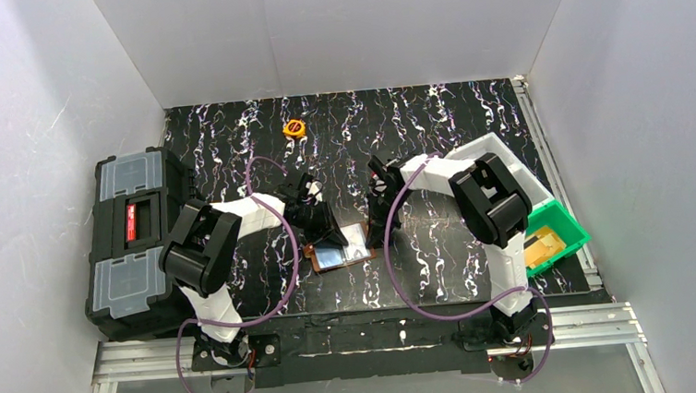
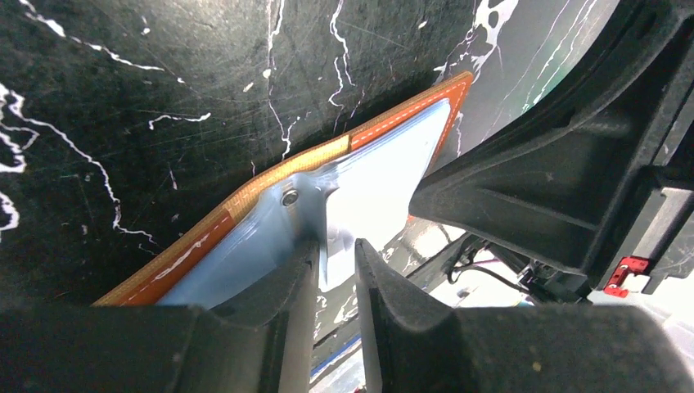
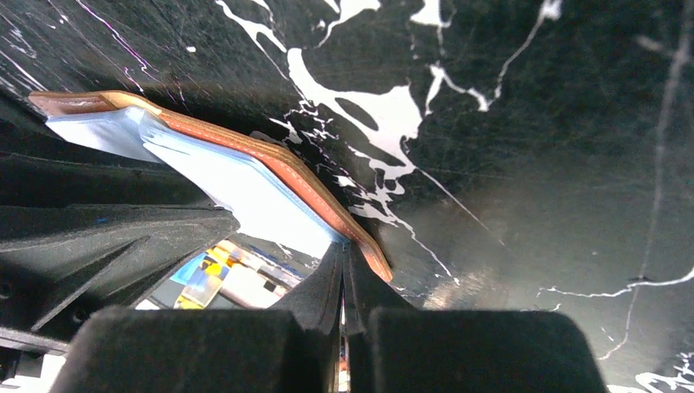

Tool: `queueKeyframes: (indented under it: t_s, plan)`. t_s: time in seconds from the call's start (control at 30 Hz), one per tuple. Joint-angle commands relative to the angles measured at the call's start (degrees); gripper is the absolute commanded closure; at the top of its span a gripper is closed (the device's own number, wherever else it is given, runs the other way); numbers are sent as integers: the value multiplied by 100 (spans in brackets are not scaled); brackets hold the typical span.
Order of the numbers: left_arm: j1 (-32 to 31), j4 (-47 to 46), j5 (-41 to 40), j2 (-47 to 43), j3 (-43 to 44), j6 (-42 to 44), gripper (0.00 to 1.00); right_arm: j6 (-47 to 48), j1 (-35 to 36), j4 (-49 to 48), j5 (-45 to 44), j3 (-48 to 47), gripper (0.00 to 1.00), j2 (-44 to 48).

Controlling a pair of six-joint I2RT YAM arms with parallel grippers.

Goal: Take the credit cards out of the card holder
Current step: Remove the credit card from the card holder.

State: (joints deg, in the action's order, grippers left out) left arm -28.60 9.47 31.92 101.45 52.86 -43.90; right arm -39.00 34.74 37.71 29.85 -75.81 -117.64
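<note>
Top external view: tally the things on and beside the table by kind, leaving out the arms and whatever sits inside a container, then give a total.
black toolbox: 1
green bin: 1
white container: 1
card holder: 1
round orange object: 1
Total: 5

- My left arm [image 1: 239,218] reaches in toward the middle with the wrist tipped down. The left gripper [image 2: 337,250] has its fingers just a narrow gap apart.
- Right arm [image 1: 435,174] folds in from the other side. The right gripper [image 3: 344,254] points down, fingers pressed tight together.
- The two grippers sit near each other, not touching.
</note>
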Motion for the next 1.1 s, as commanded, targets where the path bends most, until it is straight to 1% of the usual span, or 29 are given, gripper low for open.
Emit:
queueKeyframes:
  t_s: [0.0, 0.4, 0.5, 0.6, 0.73, 0.9, 1.0, 1.07]
  plan:
    - [-128, -423, 182, 160, -193, -220, 78, 231, 292, -428, -1285, -198, 96, -411]
    - [-128, -859, 378, 43, -375, -567, 86, 411, 776, 25, -1719, -739, 96, -572]
    - [-128, -912, 468, 5, -390, -665, 86, 423, 831, 60, -1762, -822, 96, -588]
    - [-127, -1163, 578, -60, -437, -774, 88, 438, 869, 70, -1835, -847, 95, -557]
    - [-128, -1285, 692, -139, -486, -863, 89, 448, 892, -43, -1818, -810, 92, -464]
    - [-128, -1528, 832, -138, -568, -1001, 89, 447, 919, -53, -1792, -849, 84, -505]
    - [-128, -1513, 833, -154, -606, -991, 88, 454, 920, -49, -1807, -871, 81, -518]
    - [-128, -1498, 833, -167, -629, -981, 90, 465, 923, -28, -1815, -925, 77, -545]
